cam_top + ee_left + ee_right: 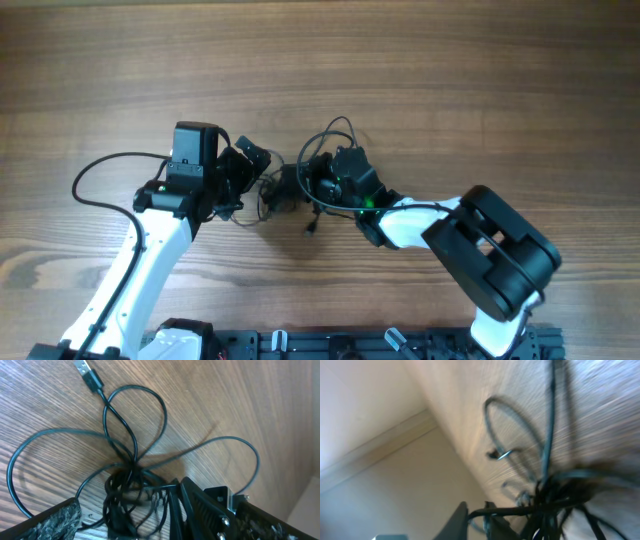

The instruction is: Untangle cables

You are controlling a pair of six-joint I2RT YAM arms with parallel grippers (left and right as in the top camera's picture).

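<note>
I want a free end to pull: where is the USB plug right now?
In the left wrist view the USB plug lies on the table at top left, its cord running down into the cable knot below.

Cables (547, 495) blurred in right wrist view, cropped below, right jaws' hold seemingly hidden.

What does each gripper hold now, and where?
Left gripper holds nothing; it stands open around the knot of cables. Right gripper: blurred, cannot be told.

It looks like a robot lab. Two white robot arms (150, 260) are fixed on a black rail (330, 345) at a wooden desk (420, 60).
</note>
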